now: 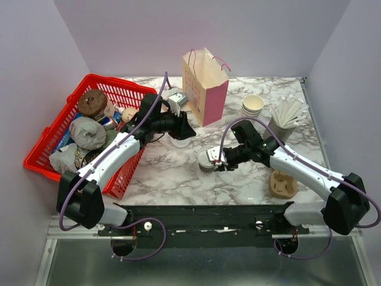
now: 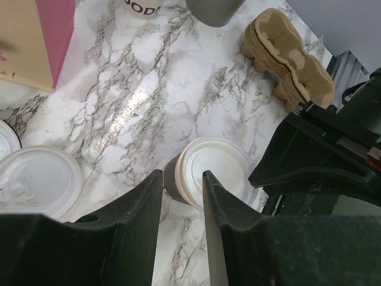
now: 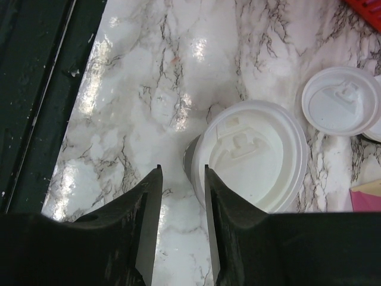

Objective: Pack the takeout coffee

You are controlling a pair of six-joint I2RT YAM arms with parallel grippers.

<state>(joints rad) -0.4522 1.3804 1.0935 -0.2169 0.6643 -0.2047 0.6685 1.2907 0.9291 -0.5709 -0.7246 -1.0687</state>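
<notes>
The takeout coffee (image 1: 207,159) stands mid-table, a small cup with a dark lower band and a white lid. My right gripper (image 1: 222,159) is low beside its right side. In the right wrist view the jaws (image 3: 180,171) stand slightly apart with marble and the cup's near edge showing between them, and the rest of the lidded cup (image 3: 253,155) lies just past one finger. My left gripper (image 1: 186,130) hovers behind the cup near the bag, slightly open and empty (image 2: 180,177). The left wrist view shows the cup (image 2: 217,170) beyond its fingertips and the right gripper (image 2: 321,155) next to it.
A cream and pink paper bag (image 1: 205,86) stands open at the back. A red basket (image 1: 71,128) of packets is at left. A loose white lid (image 1: 180,142) lies by the left gripper. Stacked cups (image 1: 252,105), a grey cup of sticks (image 1: 286,119) and a cardboard carrier (image 1: 283,183) are at right.
</notes>
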